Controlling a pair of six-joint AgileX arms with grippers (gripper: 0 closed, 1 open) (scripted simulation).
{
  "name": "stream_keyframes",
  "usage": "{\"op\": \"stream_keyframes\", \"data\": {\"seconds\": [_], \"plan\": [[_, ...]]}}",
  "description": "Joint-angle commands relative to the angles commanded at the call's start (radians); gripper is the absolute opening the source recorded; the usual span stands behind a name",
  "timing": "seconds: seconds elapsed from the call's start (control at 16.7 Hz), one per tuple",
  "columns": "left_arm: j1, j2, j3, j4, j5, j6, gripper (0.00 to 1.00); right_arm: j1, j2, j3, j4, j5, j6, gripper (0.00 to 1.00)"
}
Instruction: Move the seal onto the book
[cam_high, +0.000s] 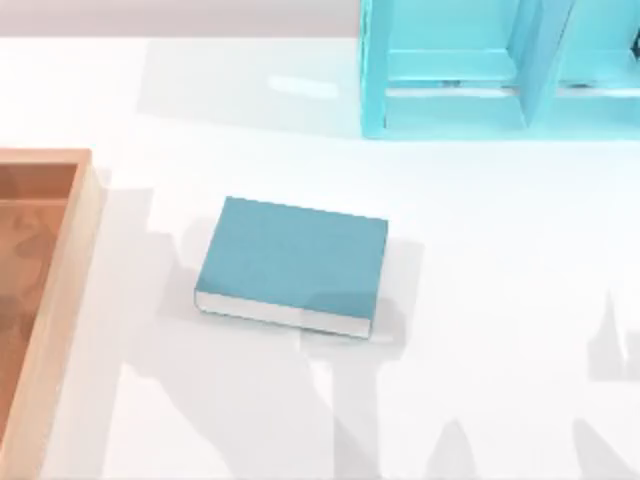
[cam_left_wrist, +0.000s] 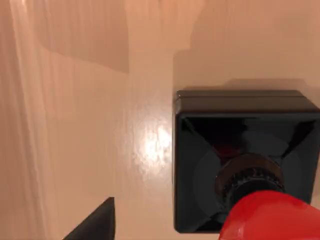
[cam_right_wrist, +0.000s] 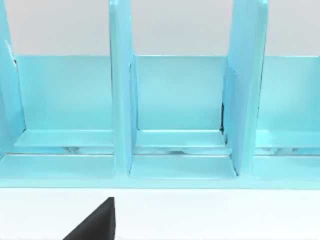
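One book (cam_high: 292, 262) in top view: teal cover, white page edges, lying flat mid-counter (cam_high: 500, 300). One wooden tray (cam_high: 62, 290) at the left edge, one cyan shelf unit (cam_high: 500, 70) at the back right.

Left wrist view: one seal (cam_left_wrist: 240, 160), black square base, red faceted knob, sitting on a glossy wood surface (cam_left_wrist: 75, 125). A dark fingertip (cam_left_wrist: 95, 225) of the left arm's jaws is near it, not touching; can't tell if those jaws are open.

Right wrist view: shelf unit dividers (cam_right_wrist: 122, 90), white counter strip, one dark fingertip (cam_right_wrist: 95, 225); jaw state unclear.
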Motion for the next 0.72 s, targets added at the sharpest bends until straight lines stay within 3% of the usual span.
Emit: {"op": "stream_keyframes", "data": {"seconds": [0.42, 0.72], "plan": [[0.002, 0.015, -0.058, 0.062, 0.0, 0.002, 1.0, 0.0, 0.0, 0.0, 0.0, 0.0, 0.0, 1.0], [0.002, 0.015, -0.058, 0.062, 0.0, 0.002, 0.62, 0.0, 0.0, 0.0, 0.0, 0.0, 0.0, 1.0]]}}
